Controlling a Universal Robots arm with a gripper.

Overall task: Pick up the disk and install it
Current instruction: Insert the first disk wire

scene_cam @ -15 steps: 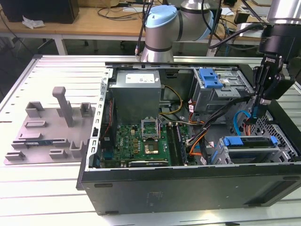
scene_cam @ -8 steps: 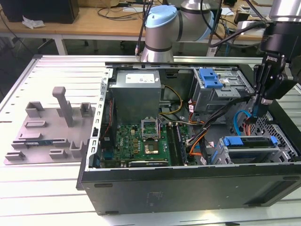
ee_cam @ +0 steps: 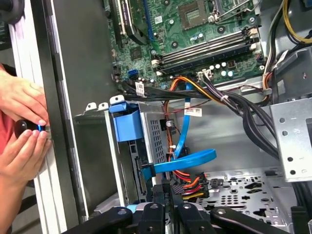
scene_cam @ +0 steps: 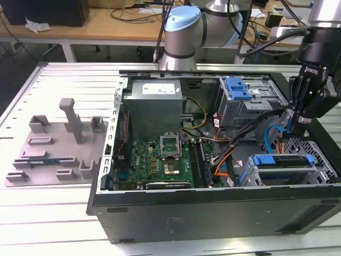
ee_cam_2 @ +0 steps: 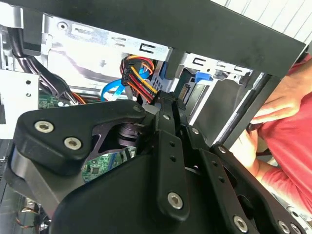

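Best to grab the disk (scene_cam: 282, 161), lying in a corner of the computer case (scene_cam: 213, 208), by its hard blue frame, since likely heavy, stiff and easy to break, with the tool (scene_cam: 292, 127) over that corner, pinched narrow, holding the blue cable's plug.

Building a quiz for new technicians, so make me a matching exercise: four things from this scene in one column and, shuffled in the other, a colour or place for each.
Things
1. fixture tray
2. flat cable
3. motherboard
4. hands

Descriptions
A. green, lying inside the case
B. grey, outside the case on the exterior view's left
C. outside the case wall, holding a small dark object
D. blue, looped inside the case

Pairs: 1-B, 2-D, 3-A, 4-C
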